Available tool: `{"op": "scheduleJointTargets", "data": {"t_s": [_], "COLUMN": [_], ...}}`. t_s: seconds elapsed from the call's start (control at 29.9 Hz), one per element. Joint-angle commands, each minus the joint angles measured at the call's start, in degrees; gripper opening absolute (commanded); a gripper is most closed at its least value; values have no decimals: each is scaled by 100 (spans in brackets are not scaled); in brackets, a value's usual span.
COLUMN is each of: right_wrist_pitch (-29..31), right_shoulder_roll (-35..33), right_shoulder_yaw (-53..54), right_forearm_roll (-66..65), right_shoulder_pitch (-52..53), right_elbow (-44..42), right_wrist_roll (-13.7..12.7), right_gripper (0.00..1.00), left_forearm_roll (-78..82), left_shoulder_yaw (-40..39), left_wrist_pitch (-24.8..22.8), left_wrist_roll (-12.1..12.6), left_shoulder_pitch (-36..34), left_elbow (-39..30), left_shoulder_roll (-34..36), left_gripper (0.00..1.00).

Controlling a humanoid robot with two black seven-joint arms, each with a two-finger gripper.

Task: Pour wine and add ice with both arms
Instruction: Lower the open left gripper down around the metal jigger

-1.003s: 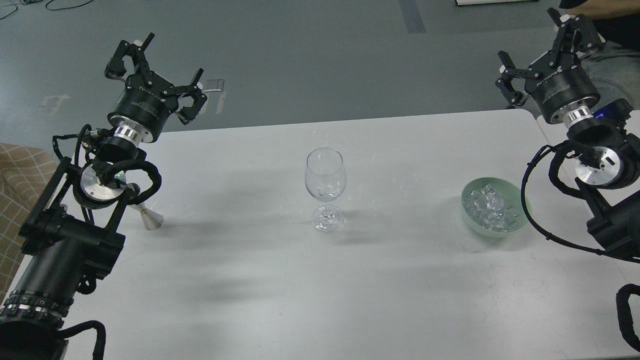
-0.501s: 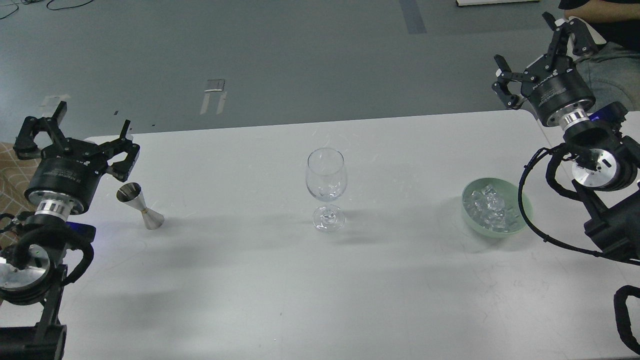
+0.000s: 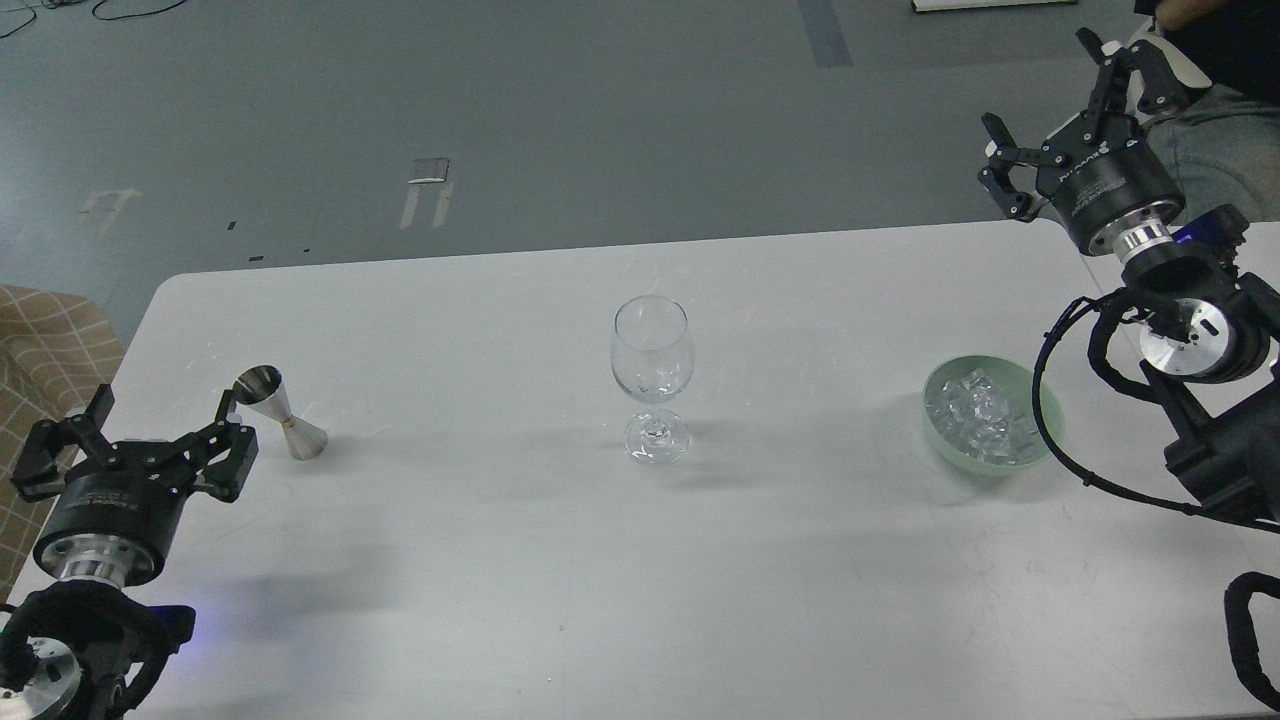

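A white table (image 3: 560,600) fills most of the head view, bare across its middle apart from a wine glass and faint scuffs. The right arm (image 3: 1195,340) enters at the right edge, black with a silver joint ring and looped cable, and rises to the right gripper (image 3: 1050,125) beyond the table's far right corner; its fingers stand spread wide with nothing between them. The left gripper (image 3: 135,425) sits low at the near left corner, fingers likewise splayed apart and holding nothing, one fingertip just beside the jigger but, as far as can be seen, not touching it. A pale green bowl (image 3: 1040,445) rests on the table's right side, near the right arm's cable. In it lies the ice (image 3: 980,415), a heap of small clear, glassy, irregular cubes piled without any common direction; the heap is roughly round, so no long axis can be assigned. A clear stemmed wine glass (image 3: 652,375) stands upright at the table's centre, long axis vertical, mouth upward, well apart from the bowl; its bowl appears to hold no liquid. A steel double-cone jigger (image 3: 280,412) stands on one cone at the left, tilted in view, upper mouth leaning toward the far left.
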Motion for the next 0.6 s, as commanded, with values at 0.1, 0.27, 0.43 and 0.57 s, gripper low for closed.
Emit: {"op": "scheduleJointTargets", "data": {"t_s": [0.1,0.27,0.43,0.57], "right_wrist_pitch": [-53,-53,-71,-97], "right_shoulder_roll": [18,18,27,27], "right_shoulder_yaw": [6,6,6,6], "right_forearm_roll": [0,9,0,0], "right_shoulder_pitch": [0,-44,-88,-88], "right_elbow": [-1,-1,8,8], "right_wrist_roll": [3,3,3,3], "right_gripper": [100,100,100,100], "left_forearm_roll": [53,149,422,431], "left_shoulder_yaw": [134,222,336,354], "left_wrist_pitch": [-82,-91,-108,-126], "left_wrist_roll": [11,29,29,20], "left_shoulder_pitch": [30,-31,-101,-137], "left_elbow": [175,368,614,808], "left_shoulder_roll": [-248,-363,-442,-521], "left_gripper": [99,99,99,99]}}
